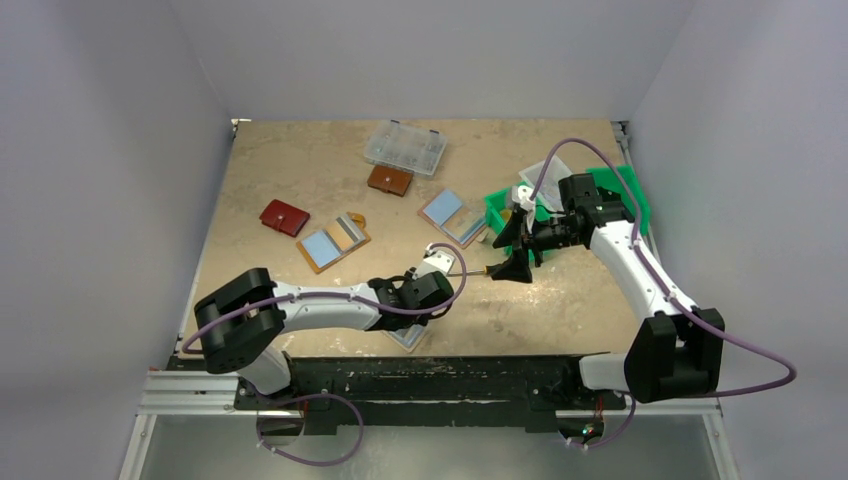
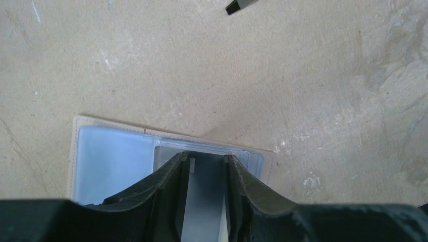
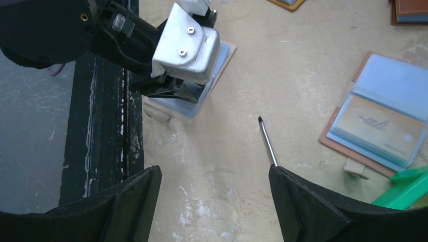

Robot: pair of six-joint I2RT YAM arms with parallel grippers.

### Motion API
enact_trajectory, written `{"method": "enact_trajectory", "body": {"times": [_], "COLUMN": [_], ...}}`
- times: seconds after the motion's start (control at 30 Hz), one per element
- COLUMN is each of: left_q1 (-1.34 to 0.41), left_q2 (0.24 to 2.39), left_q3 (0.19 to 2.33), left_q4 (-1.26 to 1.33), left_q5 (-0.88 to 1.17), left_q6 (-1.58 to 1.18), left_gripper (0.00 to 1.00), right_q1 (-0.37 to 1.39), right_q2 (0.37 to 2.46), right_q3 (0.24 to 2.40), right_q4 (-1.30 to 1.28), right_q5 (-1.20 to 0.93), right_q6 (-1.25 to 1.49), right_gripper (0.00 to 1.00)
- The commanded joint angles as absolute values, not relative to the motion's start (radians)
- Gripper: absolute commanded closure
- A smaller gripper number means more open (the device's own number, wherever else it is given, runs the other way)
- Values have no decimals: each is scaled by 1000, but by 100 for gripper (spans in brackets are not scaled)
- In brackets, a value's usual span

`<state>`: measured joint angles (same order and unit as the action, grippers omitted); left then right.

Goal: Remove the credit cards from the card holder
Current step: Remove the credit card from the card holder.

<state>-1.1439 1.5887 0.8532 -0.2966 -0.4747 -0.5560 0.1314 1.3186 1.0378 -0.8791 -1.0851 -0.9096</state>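
Two arms were out over the tabletop [image 1: 560, 300] when I checked the feeds. The card holder [image 2: 111, 161] lay open and flat near the tabletop's near edge, close to the black rail, its beige border around a pale blue inside. My left gripper [image 2: 204, 159] pointed down at a slant onto it, its fingers [image 2: 166, 181] touching the holder's right half. They stood a narrow gap apart, and a silvery-grey surface filled that gap. I could not tell whether they were clamped on a card or only resting on the pocket.

My right gripper [image 3: 214, 174] hung above bare tabletop, right of the holder and well apart from it. Its fingers [image 3: 136, 196] were spread wide with nothing between them. A thin strip with a dark tip [image 3: 266, 146] stuck out from beside one of those fingers. It was a screwdriver.

Further back I saw several other things:
- A second open holder [image 3: 376, 126] with a brown cover had a pale beige card in its pocket, just beside a green bin [image 1: 600, 205].
- A third open holder [image 1: 333, 241] lay left of centre.
- A red wallet [image 1: 284, 217] sat beyond the third holder.
- A dark brown wallet [image 1: 389, 180] lay just in front of a clear compartment box [image 1: 405, 148]
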Motion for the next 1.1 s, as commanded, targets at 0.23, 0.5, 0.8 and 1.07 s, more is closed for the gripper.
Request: {"method": "enact_trajectory", "body": {"times": [0.23, 0.5, 0.8, 1.07], "left_q1": [-1083, -1050, -1024, -1003], "left_q2": [1502, 1466, 1447, 1445], "left_q3": [779, 748, 729, 714], "left_q4": [-279, -248, -224, -202], "left_q5": [-439, -395, -358, -323], "left_q6": [-543, -558, -571, -584], "left_gripper": [74, 84, 91, 95], "right_q1": [141, 142, 142, 142], "right_q2": [1328, 1333, 1340, 1348], "right_q3": [1046, 1048, 1051, 1054], "right_q4": [-900, -906, -917, -923], "right_q5": [-1082, -1080, -1078, -1076], "right_q6": [-933, -938, -948, -956], "right_gripper": [13, 13, 13, 13]}}
